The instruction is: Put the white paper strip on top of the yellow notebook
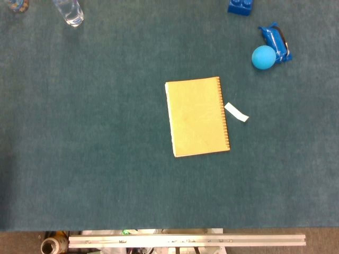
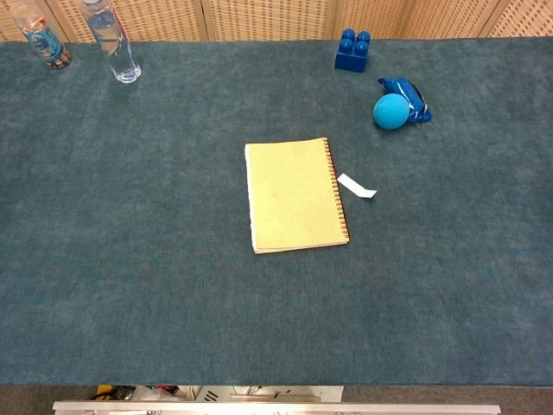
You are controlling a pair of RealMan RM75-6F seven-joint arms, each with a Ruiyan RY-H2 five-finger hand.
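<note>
Teal felt-like cloth covers the table [image 2: 173, 285], its nap matte and slightly mottled. Near the centre lies the yellow notebook [image 2: 294, 194], a flat closed rectangle with a dark spiral binding along its right edge. Just beside that binding, on the cloth and not on the cover, rests the white paper strip [image 2: 356, 186], small, thin and angled. Farther back sit a smooth blue ball [image 2: 390, 111], a studded blue block [image 2: 352, 50] and two clear plastic bottles [image 2: 111, 39]. Neither robot hand appears in either view.

White paper strip [image 2: 357, 186] flat, just beside yellow notebook [image 2: 295, 195].
</note>
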